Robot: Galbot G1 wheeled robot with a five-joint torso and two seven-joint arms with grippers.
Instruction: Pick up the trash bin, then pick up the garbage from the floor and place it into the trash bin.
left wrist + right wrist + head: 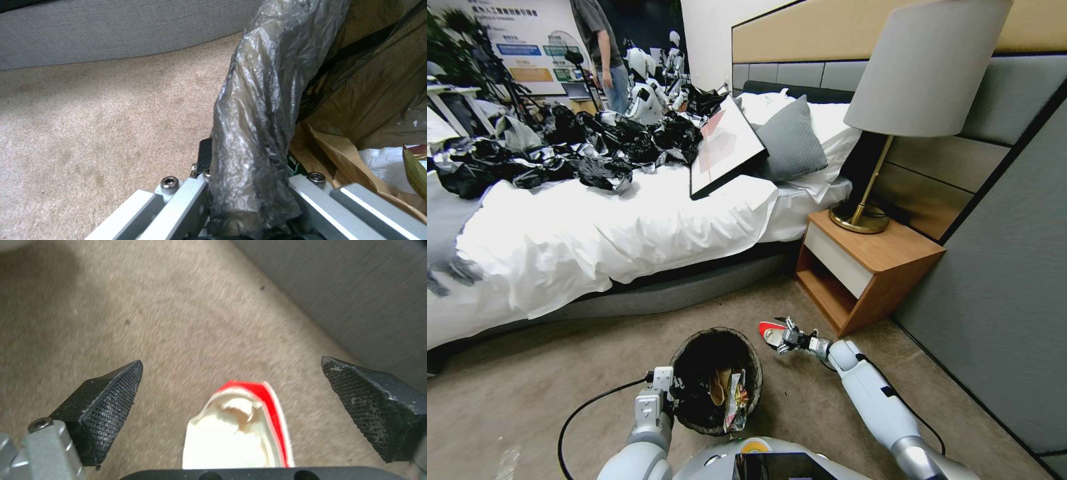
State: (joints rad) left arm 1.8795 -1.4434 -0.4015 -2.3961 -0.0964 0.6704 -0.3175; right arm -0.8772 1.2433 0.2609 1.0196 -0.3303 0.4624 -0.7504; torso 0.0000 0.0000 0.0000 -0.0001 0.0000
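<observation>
Beige floor point(560, 373), red-and-white wrapper point(770, 331) lying on it

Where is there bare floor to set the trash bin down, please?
Bare floor lies between the bed base and the left end effector clamping the trash bin. It is crowded between bin and nightstand, where the open right end effector straddles a red-and-white wrapper.

Black-lined trash bin point(716, 380) upright w/ wrappers, brown paper inside; red-white wrapper point(771, 333) on floor point(527, 393) nearby
</observation>
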